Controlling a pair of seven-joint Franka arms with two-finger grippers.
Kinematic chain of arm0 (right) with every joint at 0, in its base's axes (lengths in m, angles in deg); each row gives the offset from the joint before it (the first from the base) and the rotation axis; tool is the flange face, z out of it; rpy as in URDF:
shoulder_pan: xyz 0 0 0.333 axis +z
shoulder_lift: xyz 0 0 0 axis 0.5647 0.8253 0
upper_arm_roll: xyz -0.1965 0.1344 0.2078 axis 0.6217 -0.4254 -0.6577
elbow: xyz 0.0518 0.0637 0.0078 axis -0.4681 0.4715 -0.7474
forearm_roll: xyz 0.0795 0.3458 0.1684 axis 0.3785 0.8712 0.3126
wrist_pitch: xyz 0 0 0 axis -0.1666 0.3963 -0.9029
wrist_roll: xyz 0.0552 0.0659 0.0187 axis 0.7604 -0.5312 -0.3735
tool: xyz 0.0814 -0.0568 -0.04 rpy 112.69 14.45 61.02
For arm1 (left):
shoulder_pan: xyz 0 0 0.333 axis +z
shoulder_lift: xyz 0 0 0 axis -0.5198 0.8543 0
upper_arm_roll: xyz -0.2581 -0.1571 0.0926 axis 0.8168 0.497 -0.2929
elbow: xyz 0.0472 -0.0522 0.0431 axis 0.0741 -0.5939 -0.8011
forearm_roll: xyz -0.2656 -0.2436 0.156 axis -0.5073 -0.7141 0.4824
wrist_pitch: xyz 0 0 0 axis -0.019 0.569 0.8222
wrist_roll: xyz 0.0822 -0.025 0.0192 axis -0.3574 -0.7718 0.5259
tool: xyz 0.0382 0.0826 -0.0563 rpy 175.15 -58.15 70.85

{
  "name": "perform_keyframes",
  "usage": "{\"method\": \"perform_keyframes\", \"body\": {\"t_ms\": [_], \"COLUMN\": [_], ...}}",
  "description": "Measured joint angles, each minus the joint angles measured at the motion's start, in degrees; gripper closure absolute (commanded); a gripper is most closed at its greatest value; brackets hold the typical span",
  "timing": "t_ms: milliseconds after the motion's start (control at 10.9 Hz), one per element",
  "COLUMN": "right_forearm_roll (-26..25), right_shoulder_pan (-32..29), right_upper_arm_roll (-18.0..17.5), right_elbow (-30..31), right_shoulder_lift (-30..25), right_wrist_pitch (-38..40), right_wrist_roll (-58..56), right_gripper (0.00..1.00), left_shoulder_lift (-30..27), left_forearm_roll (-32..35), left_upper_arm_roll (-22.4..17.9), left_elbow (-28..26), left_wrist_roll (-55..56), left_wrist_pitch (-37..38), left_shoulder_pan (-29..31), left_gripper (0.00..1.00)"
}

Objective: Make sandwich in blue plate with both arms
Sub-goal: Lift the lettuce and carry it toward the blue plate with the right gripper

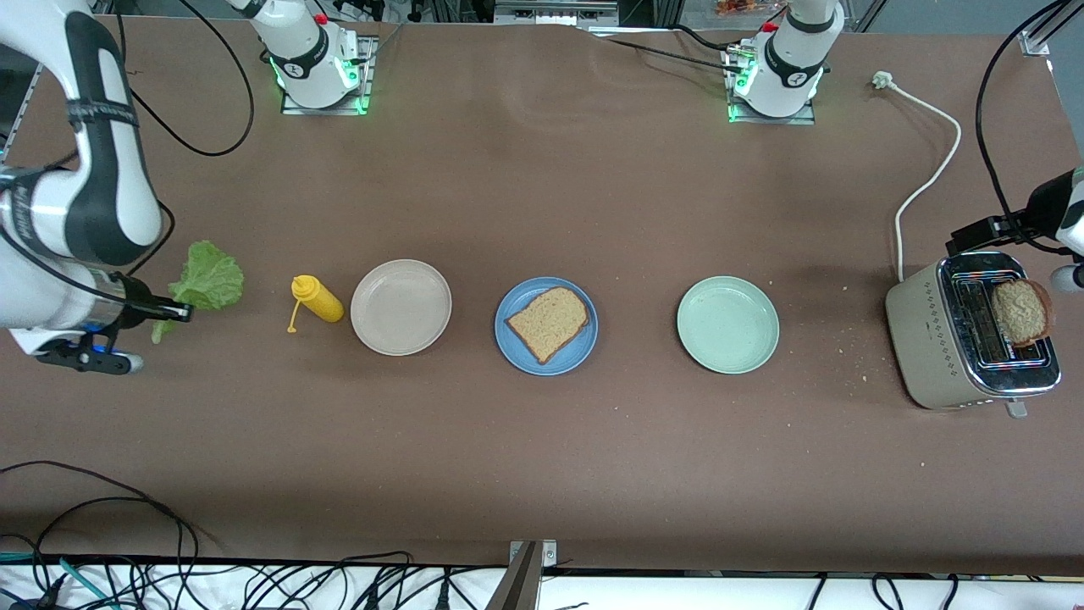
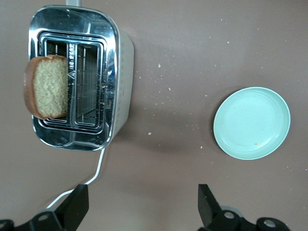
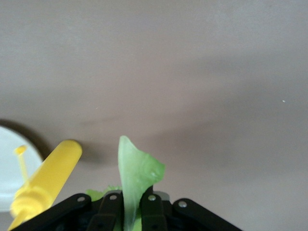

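Blue plate (image 1: pixel 546 325) at the middle of the table, carrying one slice of brown wholegrain toast (image 1: pixel 548 322) flat on it. Beside the blue plate toward the right arm's end, a beige plate (image 1: pixel 400 307); just beside that, farther from the blue plate, a yellow squeeze bottle (image 1: pixel 317 299) lying on its side, cap hanging by its strap. Farther still toward the right arm's end, a ruffled green lettuce leaf (image 1: pixel 206 280), pinched at its stem end by the right gripper (image 1: pixel 172 312), fingers (image 3: pixel 111 211) clamped together on the leaf, stem standing up between them in the right wrist view. Whether lifted clear of the table or still touching it: cannot tell.

Beside the blue plate toward the left arm's end, a pale mint-green plate (image 1: pixel 727 324). Well apart from the blue plate, at the left arm's end of the table, a cream and chrome toaster (image 1: pixel 931 339) with a second toast slice (image 1: pixel 1021 312) standing up out of one slot, white cord trailing away toward the arm bases. Crumbs scattered around the toaster. Left gripper (image 2: pixel 142 204) hanging over the table beside the toaster, fingers (image 2: pixel 77 204) spread wide apart, holding nothing.
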Motion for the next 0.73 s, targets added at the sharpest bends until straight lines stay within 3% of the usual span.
{"method": "perform_keyframes", "body": {"t_ms": [183,457,732], "right_forearm_roll": [2.3,3.7,4.0], "right_shoulder_pan": [0.6,1.5,1.7], "right_upper_arm_roll": [-1.6,-6.1,-14.8], "right_elbow": [-4.4,-5.5,-5.6], "right_shoulder_lift": [-0.7,-1.1,-1.3], "right_wrist_pitch": [5.6,7.3,7.8], "right_wrist_roll": [0.0,3.7,16.5], "right_gripper": [1.0,1.0,1.0], "left_shoulder_lift": [-0.1,0.0,1.6], "left_forearm_roll": [0.8,0.9,3.3], "left_upper_arm_roll": [0.0,-0.2,-0.2], "left_elbow": [0.1,0.0,-0.1], "left_wrist_roll": [-3.7,-12.4,-18.2], "left_wrist_pitch": [-0.2,-2.5,-6.2], "left_shoulder_pan": [2.4,8.6,13.6], "left_gripper": [0.0,0.0,0.0]}}
